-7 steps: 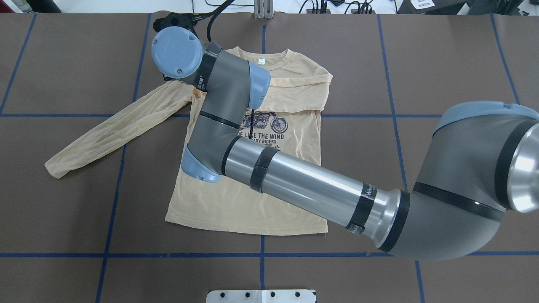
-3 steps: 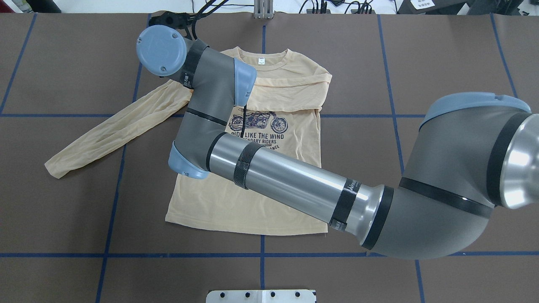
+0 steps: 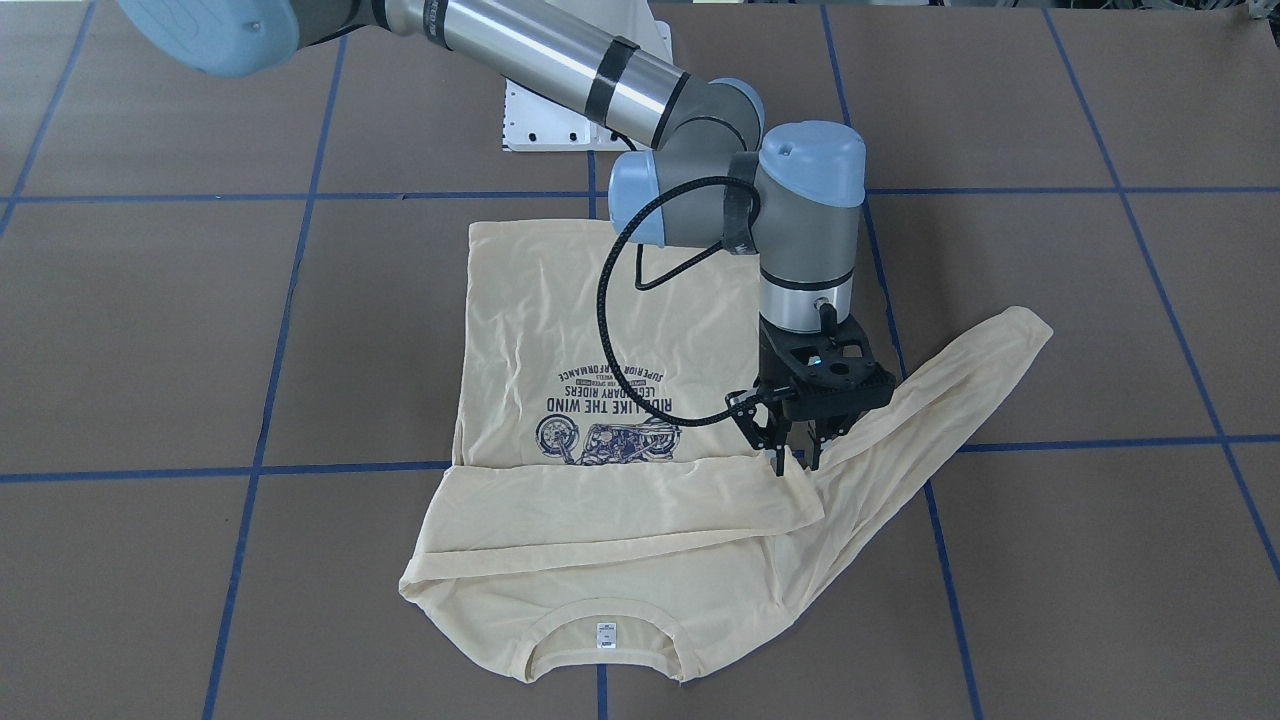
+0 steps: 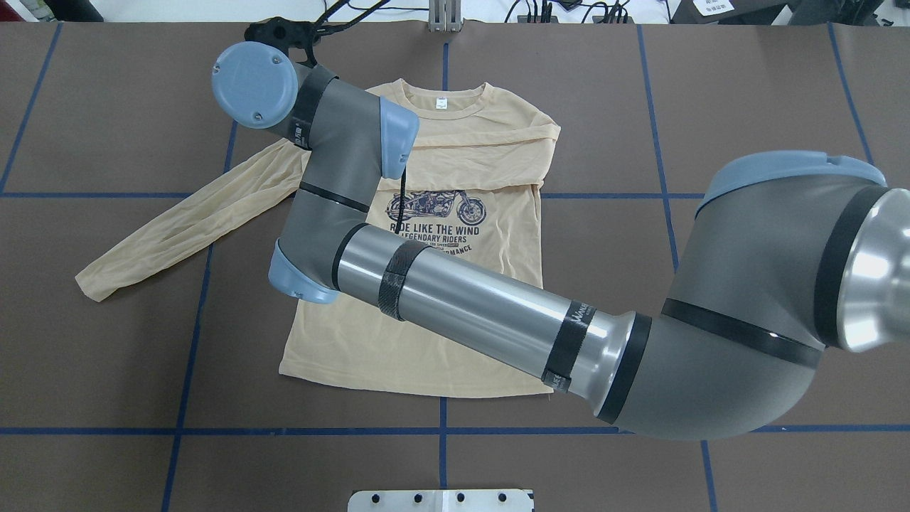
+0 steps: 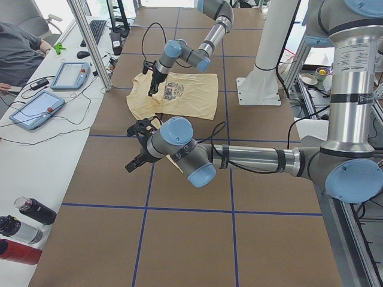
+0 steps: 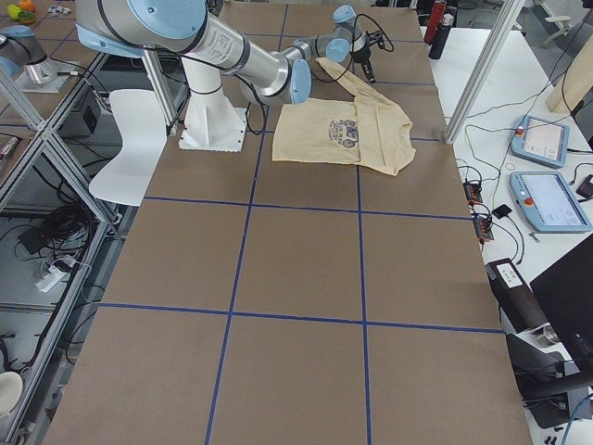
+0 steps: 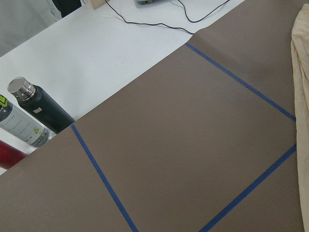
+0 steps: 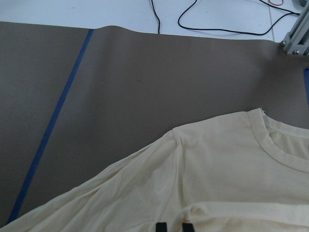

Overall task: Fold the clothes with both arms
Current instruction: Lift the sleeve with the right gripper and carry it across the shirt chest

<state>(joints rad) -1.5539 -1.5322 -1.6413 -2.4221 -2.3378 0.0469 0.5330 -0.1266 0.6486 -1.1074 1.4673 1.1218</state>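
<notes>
field notes: my right black two-finger claw (image 3: 797,462) hangs tips-down over the pale cream-yellow long-sleeved t-shirt (image 3: 560,330) at centre frame, jaws a narrow slit, gripping nothing. folded sleeve (image 3: 620,500) lies across the chest to narrow it. spread sleeve (image 3: 960,380) sprawls right, probably next. bare brown table (image 3: 1100,560) beyond gives room. left claw (image 5: 136,149): can't tell.

Robotics lab; teach pendants (image 6: 548,199); taped table (image 6: 296,362)
</notes>
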